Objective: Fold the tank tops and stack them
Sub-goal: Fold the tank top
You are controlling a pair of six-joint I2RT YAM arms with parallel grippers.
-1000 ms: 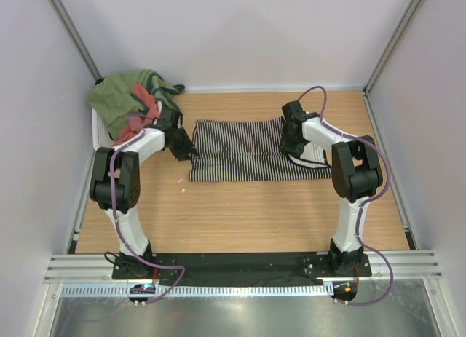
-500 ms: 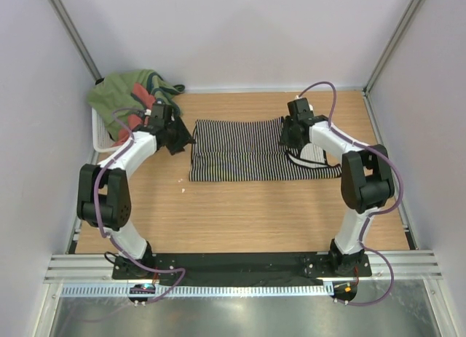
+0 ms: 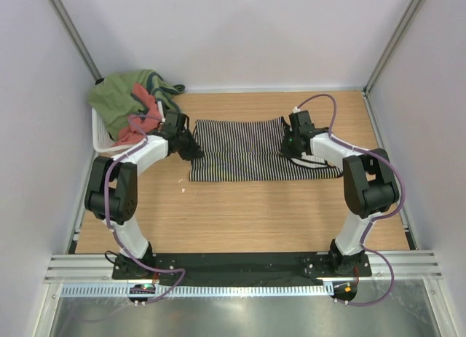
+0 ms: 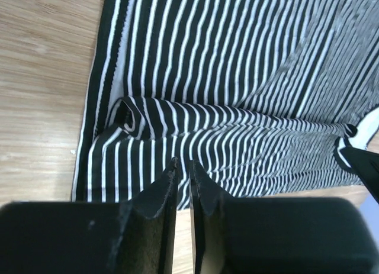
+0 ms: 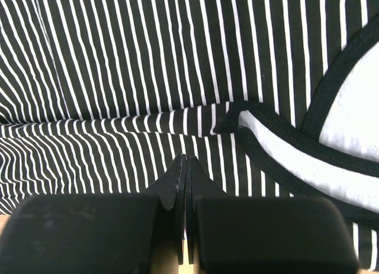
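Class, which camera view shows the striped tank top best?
The top external view: nearly the whole striped tank top is in sight, partly folded over. The left wrist view shows only one folded end; the right wrist view, only stripes and dark trim.

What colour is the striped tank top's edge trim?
Black trim on the striped tank top; best in right wrist view.

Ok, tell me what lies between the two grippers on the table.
Only the striped tank top, lying on the wooden table, spans the stretch from the left gripper to the right gripper; the top external view shows this.
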